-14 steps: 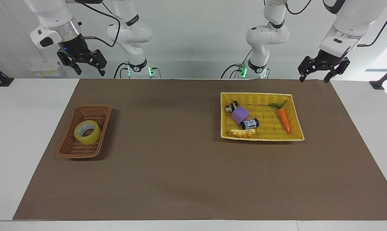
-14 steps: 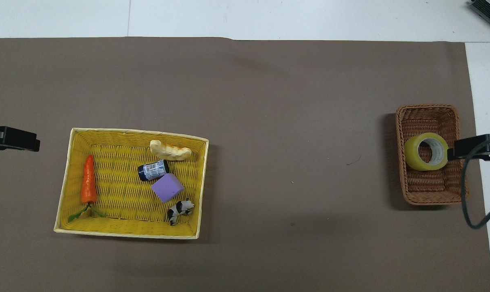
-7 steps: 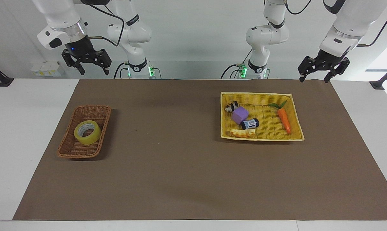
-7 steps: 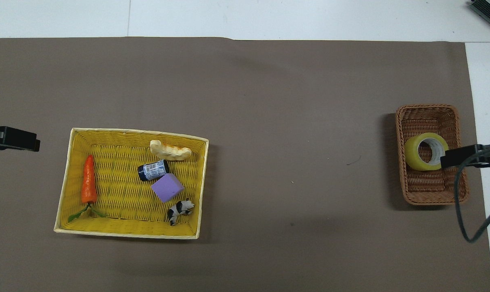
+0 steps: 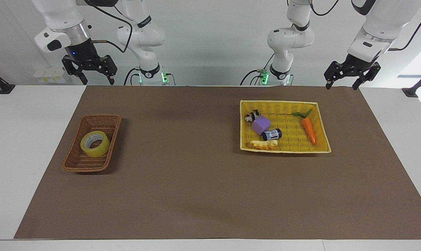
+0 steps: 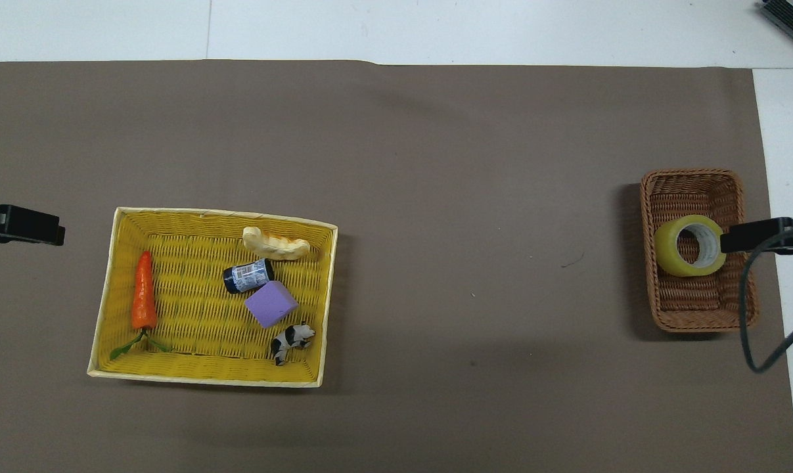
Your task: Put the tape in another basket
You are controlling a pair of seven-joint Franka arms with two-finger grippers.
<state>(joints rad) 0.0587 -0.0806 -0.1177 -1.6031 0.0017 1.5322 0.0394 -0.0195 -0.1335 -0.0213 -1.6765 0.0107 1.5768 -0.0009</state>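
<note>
The tape, a yellowish roll with a white core, lies inside the narrow brown wicker basket at the right arm's end of the table. My right gripper hangs open and empty, high above that basket. Seen from overhead, one of its fingers overlaps the basket's rim beside the tape. My left gripper hangs open and empty, high beside the yellow basket, where the left arm waits.
The yellow basket holds an orange carrot, a purple block, a small dark can, a bread-like piece and a black-and-white animal figure. A brown mat covers the table between the baskets.
The right gripper shifted slightly toward the table's middle, then back, turning a little at the wrist. The tape, both baskets and the left arm have not moved.
</note>
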